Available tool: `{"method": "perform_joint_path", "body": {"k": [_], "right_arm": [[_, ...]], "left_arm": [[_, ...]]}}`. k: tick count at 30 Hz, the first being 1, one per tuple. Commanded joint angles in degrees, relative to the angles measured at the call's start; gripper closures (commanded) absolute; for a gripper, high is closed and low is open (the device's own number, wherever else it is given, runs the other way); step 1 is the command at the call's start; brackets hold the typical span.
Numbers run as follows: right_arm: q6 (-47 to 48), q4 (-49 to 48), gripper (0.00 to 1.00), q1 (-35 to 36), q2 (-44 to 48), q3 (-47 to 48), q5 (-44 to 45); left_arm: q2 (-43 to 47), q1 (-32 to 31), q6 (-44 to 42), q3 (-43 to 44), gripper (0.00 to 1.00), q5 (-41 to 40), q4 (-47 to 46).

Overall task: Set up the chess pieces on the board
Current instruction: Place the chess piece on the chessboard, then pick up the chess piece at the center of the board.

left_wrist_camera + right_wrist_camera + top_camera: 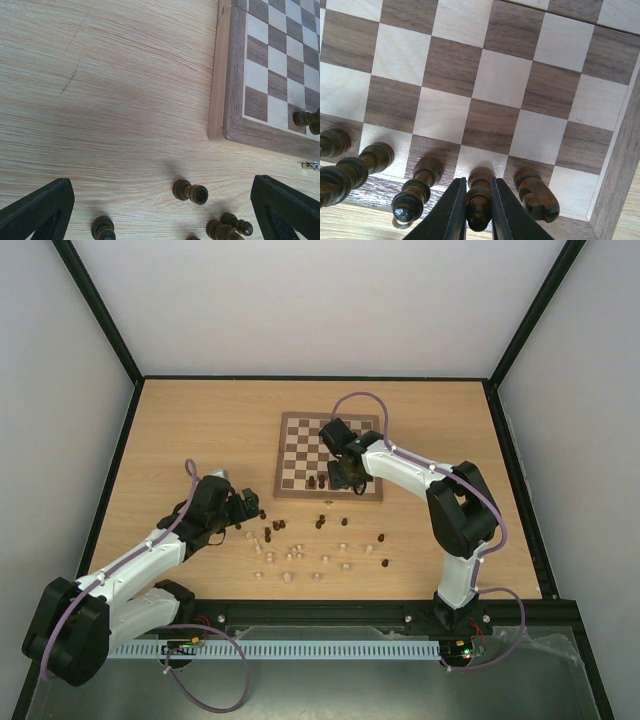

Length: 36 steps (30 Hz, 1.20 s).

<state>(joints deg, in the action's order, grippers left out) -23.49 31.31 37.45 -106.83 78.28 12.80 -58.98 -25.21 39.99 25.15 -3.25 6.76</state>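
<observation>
The board [300,445] lies at the table's middle back. My right gripper [478,215] is shut on a dark brown piece [480,197] that stands on a cream square of the board's [485,85] near row. A dark knight [536,194] stands right of it, and several dark pieces [415,192] stand to its left. My left gripper [243,506] is open and empty over the table left of the board. Below it in the left wrist view stand dark pieces [190,191]. Loose dark and pale chess pieces [300,545] lie scattered before the board.
The board's corner [235,120] shows at the upper right of the left wrist view, with a dark piece [305,118] on it. Black frame rails edge the tabletop [180,440].
</observation>
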Motion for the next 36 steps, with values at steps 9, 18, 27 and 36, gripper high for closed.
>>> {"method": "perform_joint_path", "body": {"k": [9, 18, 27, 36], "right_arm": [[0.5, 0.7, 0.74, -0.3, 0.9, 0.7, -1.2], [0.2, 0.5, 0.64, -0.3, 6.1, -0.3, -2.4], [-1.1, 2.8, 0.54, -0.3, 18.1, -5.7, -5.2], [-4.5, 2.3, 0.52, 1.4, 29.7, -22.8, -9.9]], "left_arm": [[-0.5, 0.0, -0.3, 1.2, 0.01, -1.0, -0.9], [0.4, 0.0, -0.1, 2.3, 0.01, -1.2, 1.1], [8.0, 0.0, -1.0, 7.6, 0.01, -1.1, 10.1], [16.5, -0.1, 1.8, 5.5, 0.01, 4.9, 14.0]]}}
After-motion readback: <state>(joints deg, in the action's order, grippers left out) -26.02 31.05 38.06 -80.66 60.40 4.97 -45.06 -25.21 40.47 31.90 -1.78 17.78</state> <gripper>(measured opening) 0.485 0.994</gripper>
